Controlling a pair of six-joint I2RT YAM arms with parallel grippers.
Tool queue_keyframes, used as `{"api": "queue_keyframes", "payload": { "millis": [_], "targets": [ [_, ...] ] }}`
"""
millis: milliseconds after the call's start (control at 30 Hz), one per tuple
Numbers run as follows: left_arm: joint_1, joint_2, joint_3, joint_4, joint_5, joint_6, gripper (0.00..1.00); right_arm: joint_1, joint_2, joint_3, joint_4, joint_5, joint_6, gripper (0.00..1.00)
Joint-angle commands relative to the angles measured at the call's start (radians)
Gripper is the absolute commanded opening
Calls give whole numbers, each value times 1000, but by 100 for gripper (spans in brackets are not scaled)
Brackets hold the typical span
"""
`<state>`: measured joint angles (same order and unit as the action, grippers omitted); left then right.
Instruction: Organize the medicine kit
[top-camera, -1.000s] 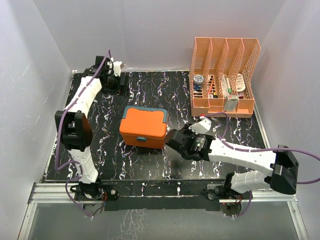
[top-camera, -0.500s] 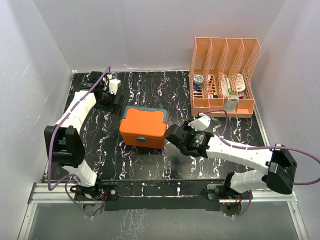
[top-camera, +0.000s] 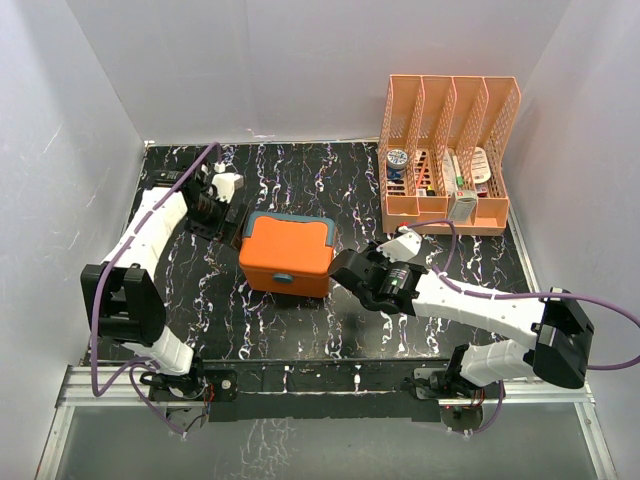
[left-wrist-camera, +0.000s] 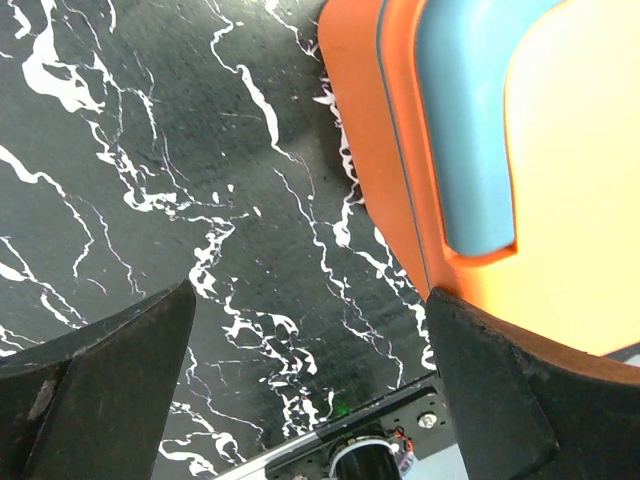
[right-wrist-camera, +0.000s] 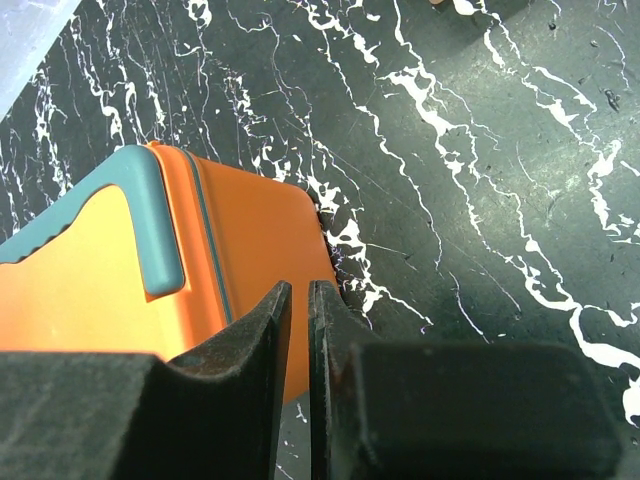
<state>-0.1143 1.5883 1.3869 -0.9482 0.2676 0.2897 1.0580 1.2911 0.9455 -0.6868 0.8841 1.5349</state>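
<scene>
The orange medicine kit (top-camera: 287, 255) lies closed in the middle of the black marbled table, its blue-grey latch (top-camera: 283, 278) facing the near edge. My left gripper (top-camera: 228, 208) hovers at the kit's back-left corner, open and empty. In the left wrist view the kit (left-wrist-camera: 570, 200) fills the right side, and the open gripper (left-wrist-camera: 310, 380) straddles bare table beside it. My right gripper (top-camera: 345, 270) is shut and empty, its tips against or just off the kit's right side. In the right wrist view the shut gripper (right-wrist-camera: 297, 300) points at the kit's orange side wall (right-wrist-camera: 250, 240).
A peach slatted file organizer (top-camera: 445, 160) holding several medicine items stands at the back right. White walls enclose the table on three sides. The arms' base rail (top-camera: 320, 382) runs along the near edge.
My left arm has swung from the back-left corner toward the kit's back-left corner. My right gripper has crept slightly closer to the kit's right side.
</scene>
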Motion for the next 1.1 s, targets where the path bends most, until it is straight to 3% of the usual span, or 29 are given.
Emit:
{"api": "queue_keyframes", "payload": {
  "millis": [0,333,500,633,800,967,1033,1067],
  "targets": [
    [-6,-57,5,-95,120,-1,99,-3,-16,5,2,27,17,11],
    [-30,-44,54,-163,214,-18,99,-3,-13,-2,0,24,31,10],
    [-31,-45,55,-152,172,-23,99,-3,-16,-2,-20,27,51,10],
    [-19,-94,28,-41,96,-90,99,-3,-27,1,-38,42,56,13],
    [-1,-190,-14,132,66,-198,99,-18,-41,38,-109,111,42,36],
    [4,-215,-59,219,-18,-256,99,-113,-60,58,-81,116,-93,74],
    [9,-255,-99,269,-71,-258,99,-160,-59,60,-45,99,-167,94],
    [11,-262,-119,299,-89,-258,99,-184,-55,62,-24,89,-207,98]
  ]
}}
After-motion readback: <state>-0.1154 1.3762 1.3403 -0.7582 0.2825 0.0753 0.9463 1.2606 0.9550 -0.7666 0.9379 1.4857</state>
